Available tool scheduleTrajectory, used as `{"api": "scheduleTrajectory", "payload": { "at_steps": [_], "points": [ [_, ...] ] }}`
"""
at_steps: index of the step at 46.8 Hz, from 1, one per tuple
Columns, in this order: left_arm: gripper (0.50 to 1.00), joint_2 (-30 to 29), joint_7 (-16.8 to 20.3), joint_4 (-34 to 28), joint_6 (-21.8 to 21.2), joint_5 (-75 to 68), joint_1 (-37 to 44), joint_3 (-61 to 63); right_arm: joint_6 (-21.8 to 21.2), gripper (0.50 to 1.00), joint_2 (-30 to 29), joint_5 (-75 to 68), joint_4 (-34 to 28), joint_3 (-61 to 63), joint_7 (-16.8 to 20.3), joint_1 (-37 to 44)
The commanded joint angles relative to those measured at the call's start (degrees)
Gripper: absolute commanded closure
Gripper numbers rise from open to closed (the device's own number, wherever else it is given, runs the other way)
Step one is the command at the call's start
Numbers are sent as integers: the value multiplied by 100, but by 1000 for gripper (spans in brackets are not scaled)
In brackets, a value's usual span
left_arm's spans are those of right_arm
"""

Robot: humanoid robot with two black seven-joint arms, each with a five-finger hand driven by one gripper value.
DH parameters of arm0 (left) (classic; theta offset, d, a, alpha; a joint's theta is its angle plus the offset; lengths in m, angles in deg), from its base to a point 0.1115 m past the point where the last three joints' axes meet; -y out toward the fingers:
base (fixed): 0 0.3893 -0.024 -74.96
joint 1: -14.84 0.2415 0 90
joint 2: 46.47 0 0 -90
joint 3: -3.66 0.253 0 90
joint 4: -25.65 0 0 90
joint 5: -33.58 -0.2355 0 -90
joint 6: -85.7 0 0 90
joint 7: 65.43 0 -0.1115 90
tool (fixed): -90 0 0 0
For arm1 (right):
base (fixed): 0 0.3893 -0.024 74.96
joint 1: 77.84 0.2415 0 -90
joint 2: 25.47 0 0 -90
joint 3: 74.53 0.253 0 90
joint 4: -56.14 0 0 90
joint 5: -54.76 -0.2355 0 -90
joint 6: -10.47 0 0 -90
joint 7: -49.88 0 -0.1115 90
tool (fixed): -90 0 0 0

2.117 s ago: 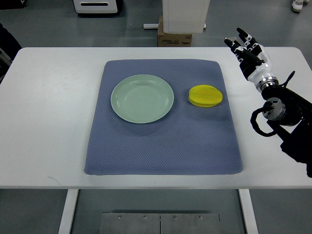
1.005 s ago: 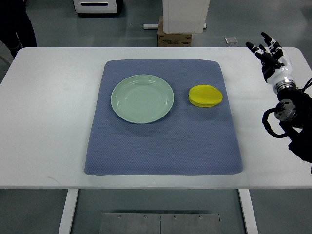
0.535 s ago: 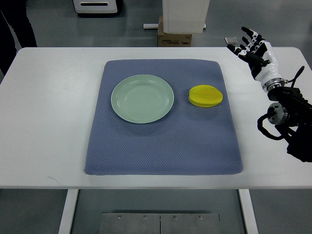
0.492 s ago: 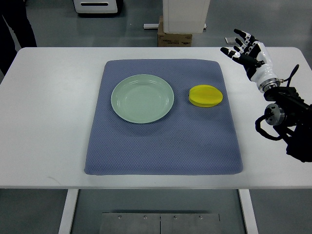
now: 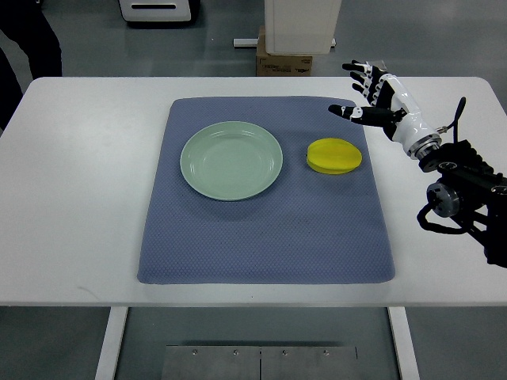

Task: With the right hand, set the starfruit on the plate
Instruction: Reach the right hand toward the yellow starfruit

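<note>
A yellow starfruit (image 5: 334,156) lies on the blue mat (image 5: 266,237), to the right of an empty pale green plate (image 5: 231,160). My right hand (image 5: 366,95) comes in from the right edge and hovers above the mat's far right corner, up and to the right of the starfruit. Its fingers are spread and hold nothing. It does not touch the fruit. The left arm is out of view.
The mat covers the middle of a white table (image 5: 79,198). Beyond the table's far edge stand a white unit with a cardboard box (image 5: 283,62) on the floor. A person's dark clothing (image 5: 28,39) shows at the top left corner.
My right hand has swung left from over the table's far edge, just right of the mat, toward the starfruit, staying open. The starfruit and plate have not moved.
</note>
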Motion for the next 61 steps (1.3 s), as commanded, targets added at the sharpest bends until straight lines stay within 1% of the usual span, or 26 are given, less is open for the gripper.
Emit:
{"api": "scheduleTrajectory", "payload": {
  "at_steps": [1, 5, 12, 18, 25, 28, 41, 50, 57, 61],
  "points": [
    [500, 0, 1, 0, 0, 0, 0, -1, 165, 500, 209, 121, -427, -166, 5, 15],
    [500, 0, 1, 0, 0, 0, 0, -1, 314, 500, 289, 393, -568, -447, 5, 68],
    [500, 0, 1, 0, 0, 0, 0, -1, 666, 500, 306, 938, -577, -1036, 5, 244],
    [500, 0, 1, 0, 0, 0, 0, -1, 921, 500, 306, 1132, -577, -1686, 5, 656],
    [500, 0, 1, 0, 0, 0, 0, -1, 1360, 500, 254, 1132, -577, -2548, 5, 1122],
    [500, 0, 1, 0, 0, 0, 0, -1, 1457, 500, 245, 1141, -577, -2768, 5, 1272],
    [500, 0, 1, 0, 0, 0, 0, -1, 1721, 500, 236, 1194, -577, -3673, 5, 1676],
    [500, 0, 1, 0, 0, 0, 0, -1, 1721, 500, 218, 1203, -577, -3990, 5, 1721],
    [500, 0, 1, 0, 0, 0, 0, -1, 1730, 500, 96, 1211, -577, -4148, 16, 1720],
    [500, 0, 1, 0, 0, 0, 0, -1, 1730, 500, 51, 1220, -569, -4157, 103, 1712]
  ]
}}
